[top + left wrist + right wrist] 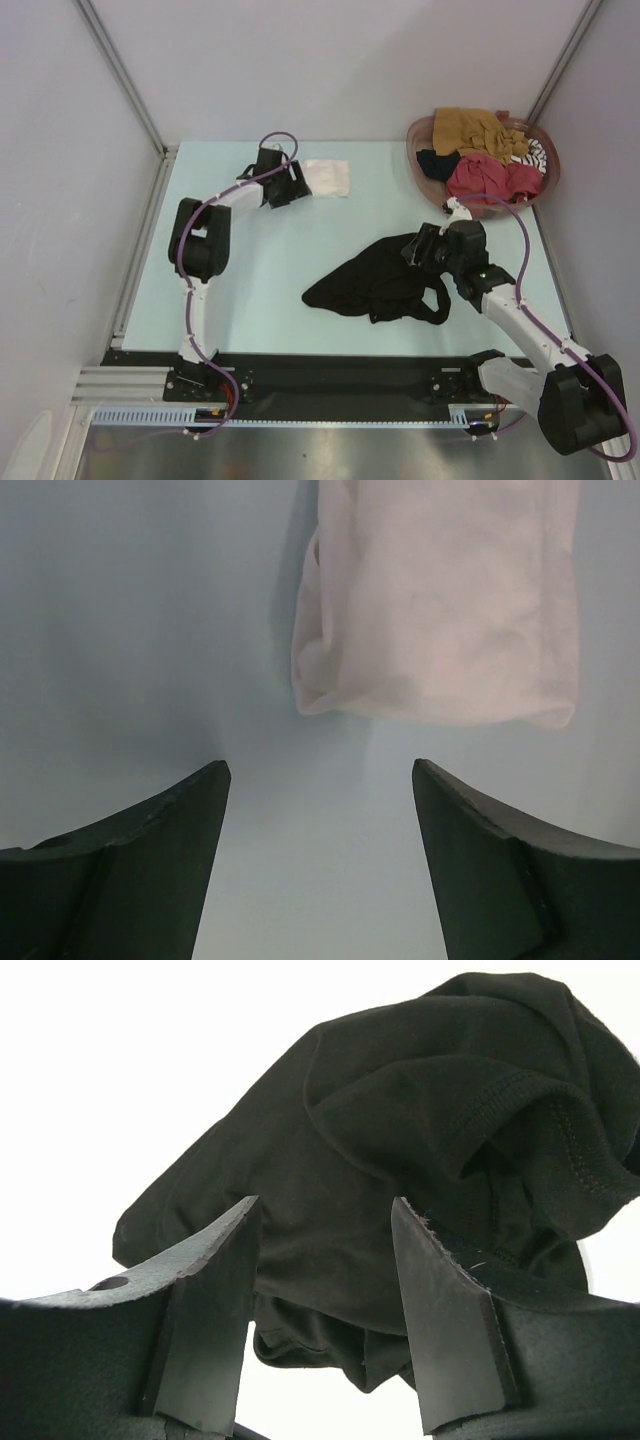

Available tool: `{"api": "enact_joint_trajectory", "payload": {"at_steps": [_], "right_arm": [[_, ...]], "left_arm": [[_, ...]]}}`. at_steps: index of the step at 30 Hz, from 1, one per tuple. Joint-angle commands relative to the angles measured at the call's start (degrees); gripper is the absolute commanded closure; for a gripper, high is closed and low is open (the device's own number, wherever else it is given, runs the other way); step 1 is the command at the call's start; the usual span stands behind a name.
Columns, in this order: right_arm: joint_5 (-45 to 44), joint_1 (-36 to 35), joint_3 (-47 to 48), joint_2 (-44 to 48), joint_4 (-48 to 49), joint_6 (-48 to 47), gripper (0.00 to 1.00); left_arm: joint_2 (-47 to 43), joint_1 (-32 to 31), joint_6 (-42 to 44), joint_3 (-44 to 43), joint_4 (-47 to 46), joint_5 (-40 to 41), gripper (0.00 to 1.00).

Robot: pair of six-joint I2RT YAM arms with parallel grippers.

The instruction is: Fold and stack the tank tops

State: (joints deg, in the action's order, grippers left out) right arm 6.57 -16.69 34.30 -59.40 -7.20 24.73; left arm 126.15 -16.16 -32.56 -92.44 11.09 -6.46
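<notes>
A folded white tank top [327,178] lies at the back of the table; in the left wrist view it [440,600] is just ahead of the fingers. My left gripper [297,186] [320,770] is open and empty, next to the top's left edge. A larger black tank top [385,282] lies crumpled in the middle. My right gripper [413,248] [325,1205] is open at its right end, jaws spread just above the black cloth [400,1110]. Mustard-brown [470,128], red [490,180] and striped [536,155] tops lie in the basket.
The round reddish-brown basket [414,135] stands at the back right corner. Metal frame posts and grey walls close in the left, back and right sides. A black rail with the arm bases runs along the near edge.
</notes>
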Motion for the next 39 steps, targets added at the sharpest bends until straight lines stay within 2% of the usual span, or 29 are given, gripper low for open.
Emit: {"api": "enact_joint_trajectory", "payload": {"at_steps": [1,10,13,14,15,20,21,22,25,28,36,39], "right_arm": [[0.73,-0.36,-0.55,1.13,2.89,-0.12,0.41],[2.05,-0.36,-1.17,-0.63,3.77,-0.03,0.41],[1.96,-0.36,-1.26,-0.72,3.95,-0.03,0.41],[2.13,-0.45,-1.34,-0.81,4.30,0.05,0.41],[2.31,-0.54,-1.26,-0.98,4.39,0.05,0.41],[2.75,-0.45,-1.35,-1.51,4.56,0.23,0.42],[2.75,-0.54,-1.35,-1.42,4.48,0.23,0.42],[2.75,-0.54,-1.43,-1.42,4.56,0.23,0.42],[2.66,-0.54,-1.52,-1.60,4.65,0.14,0.42],[2.75,-0.63,-1.52,-1.95,4.74,0.23,0.42],[3.27,-0.80,-1.43,-2.22,4.92,0.49,0.42],[3.63,-0.80,-1.43,-2.13,5.00,0.58,0.42]], "left_arm": [[1.55,1.05,-1.98,-4.32,-4.06,-2.68,0.21],[8.58,2.80,-8.13,-6.61,-12.83,-7.33,0.33],[10.86,2.89,-9.10,-9.50,-11.89,-8.31,0.43],[11.14,2.89,-9.19,-10.29,-11.54,-8.05,0.50],[11.31,2.98,-9.45,-10.47,-11.53,-7.70,0.54],[10.61,4.20,-12.08,-8.03,-11.79,-6.64,0.70],[10.44,4.56,-13.66,-7.23,-12.58,-7.59,0.75],[10.43,5.52,-14.46,-6.62,-14.07,-8.21,0.86],[10.87,6.67,-15.52,-6.43,-14.08,-9.45,1.00],[10.09,7.81,-15.52,-5.56,-14.17,-9.36,1.00],[3.24,13.52,-13.50,3.93,-16.46,-10.07,1.00],[-1.58,15.90,-13.58,10.60,-17.76,-7.78,1.00]]}}
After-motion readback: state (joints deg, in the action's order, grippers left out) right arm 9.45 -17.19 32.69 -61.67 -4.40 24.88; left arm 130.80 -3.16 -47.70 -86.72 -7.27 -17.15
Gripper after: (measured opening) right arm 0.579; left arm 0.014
